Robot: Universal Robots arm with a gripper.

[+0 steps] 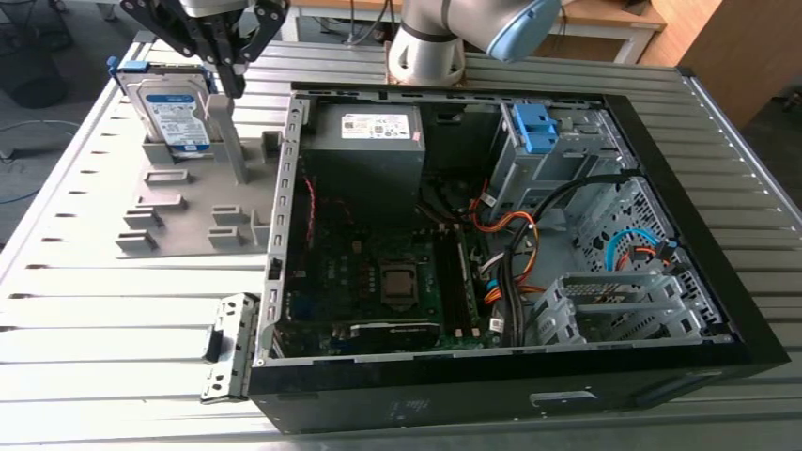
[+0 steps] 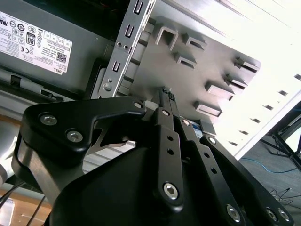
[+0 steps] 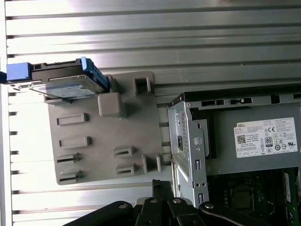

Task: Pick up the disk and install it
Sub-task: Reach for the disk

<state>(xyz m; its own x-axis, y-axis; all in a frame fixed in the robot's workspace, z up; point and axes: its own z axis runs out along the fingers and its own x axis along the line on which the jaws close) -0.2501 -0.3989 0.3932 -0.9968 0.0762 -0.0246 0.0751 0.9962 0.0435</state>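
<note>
Disk (image 1: 176,111), silver with a blue bracket, stands upright in a grey holder (image 1: 188,207) on the slatted surface (image 1: 113,329), to the exterior view's left of the open computer case (image 1: 439,395). Claw (image 1: 233,86) hangs just beside the disk's upper edge, fingers drawn narrow, holding nothing.

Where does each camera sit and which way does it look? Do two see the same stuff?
Exterior view: up high, looking down on the open computer case and the disk standing in a grey holder; arm base and gripper show.
First wrist view: on the arm, facing down at the slatted table; the gripper's links show.
Second wrist view: behind the gripper, looking along it toward the holder.
Both wrist views share the holder and the power supply.
</note>
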